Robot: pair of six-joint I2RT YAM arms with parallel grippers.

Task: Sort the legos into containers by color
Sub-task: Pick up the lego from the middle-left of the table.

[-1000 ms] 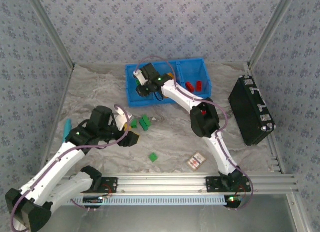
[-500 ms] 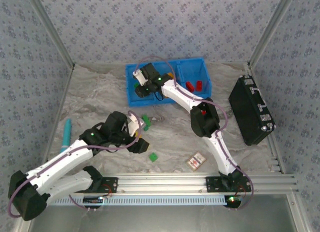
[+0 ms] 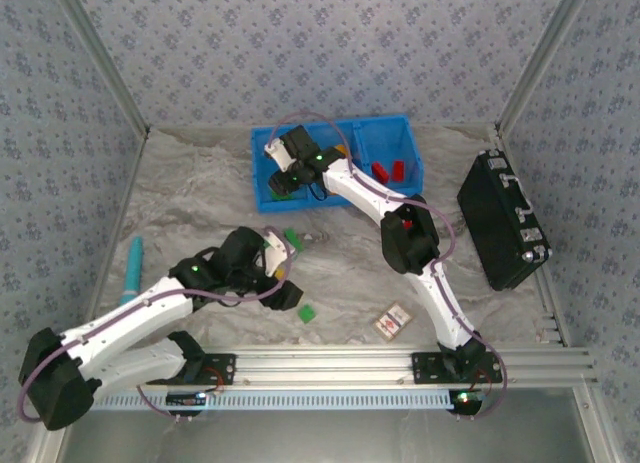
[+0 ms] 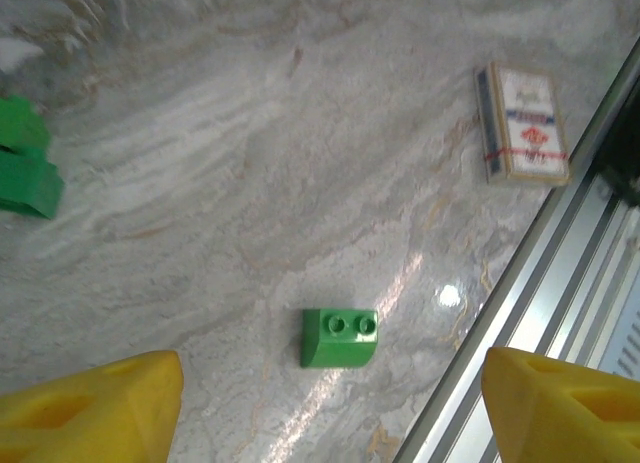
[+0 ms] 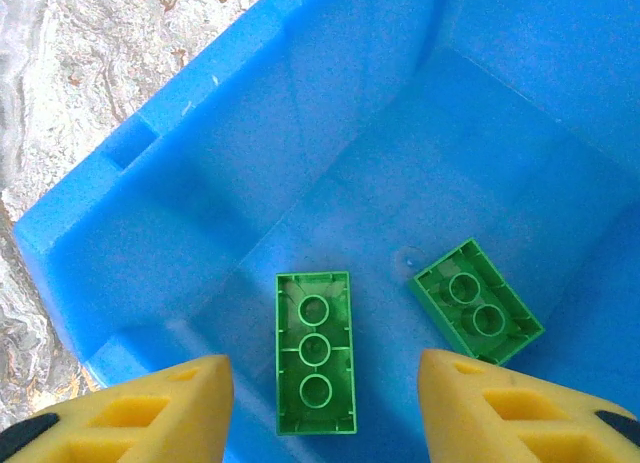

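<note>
My left gripper point(image 4: 330, 413) is open and hovers above a small green lego point(image 4: 339, 337) that lies alone on the marble table, between the yellow fingers point(image 4: 100, 408) and touching neither. From above, this lego point(image 3: 307, 312) sits just right of the left gripper point(image 3: 291, 289). More green legos point(image 3: 291, 239) lie farther back. My right gripper point(image 5: 325, 413) is open over the left compartment of the blue container point(image 5: 200, 153). Two green legos lie upside down on its floor, a long one point(image 5: 315, 352) and a short one point(image 5: 478, 301). Red legos point(image 3: 388, 169) sit in the right compartment.
A red-and-white card point(image 3: 393, 321) lies near the front rail point(image 4: 540, 323), right of the lone green lego. A teal cylinder point(image 3: 131, 268) rests at the table's left edge. A black case point(image 3: 503, 221) stands at the right. Patterned walls enclose the table.
My left arm has swung right and toward the front rail, from beside the green legos to over the lone one. The right arm has stayed over the container's left compartment.
</note>
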